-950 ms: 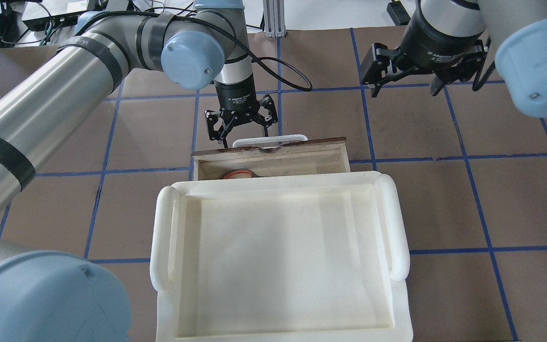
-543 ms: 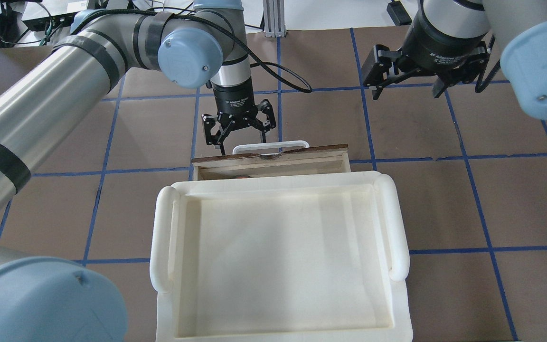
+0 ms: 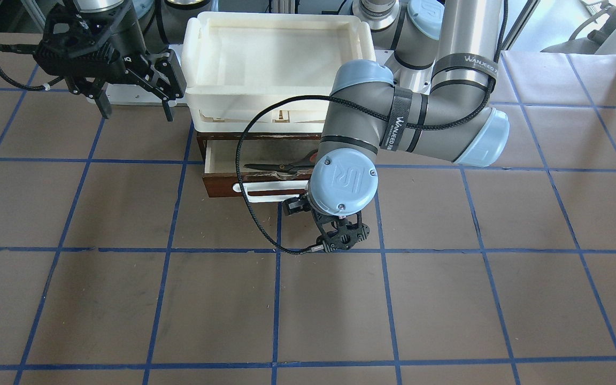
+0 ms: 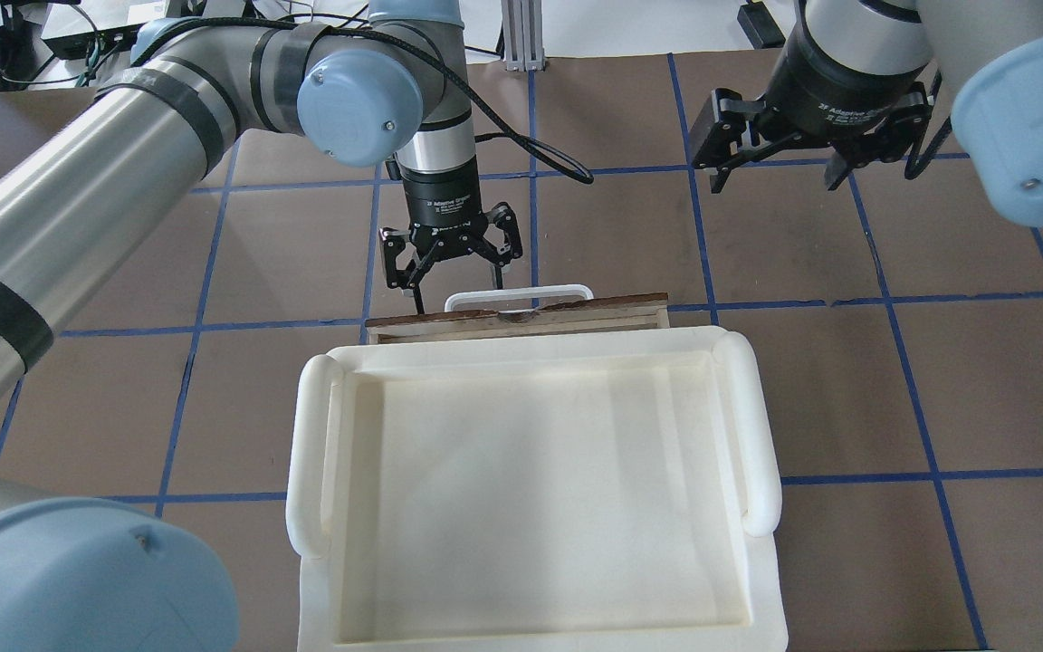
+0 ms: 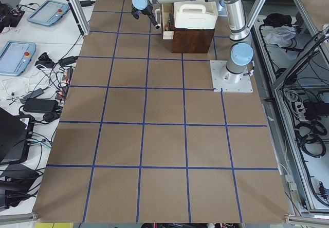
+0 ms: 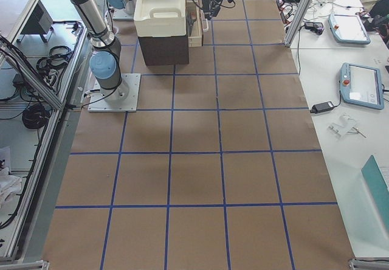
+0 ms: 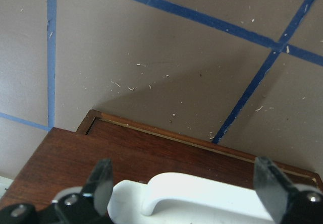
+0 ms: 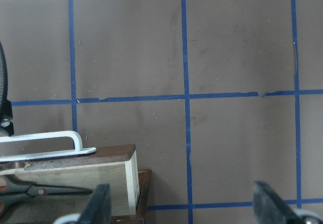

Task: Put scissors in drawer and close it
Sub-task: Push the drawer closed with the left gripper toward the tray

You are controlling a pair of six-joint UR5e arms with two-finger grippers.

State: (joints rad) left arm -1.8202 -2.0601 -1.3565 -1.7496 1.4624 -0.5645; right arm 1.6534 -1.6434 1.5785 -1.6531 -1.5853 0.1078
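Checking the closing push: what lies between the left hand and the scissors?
Only the front of the drawer with its white handle, as the front-facing view shows.

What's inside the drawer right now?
The scissors lie flat in the drawer, parallel to its front. The left arm's wrist covers part of their handles, and the drawer's rear is hidden beneath the white tray.

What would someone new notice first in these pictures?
A big cream tray sits on a dark cabinet near the robot's base. Beneath it the drawer stands partly open with the scissors lying inside, and the open left end effector hangs at its white handle.
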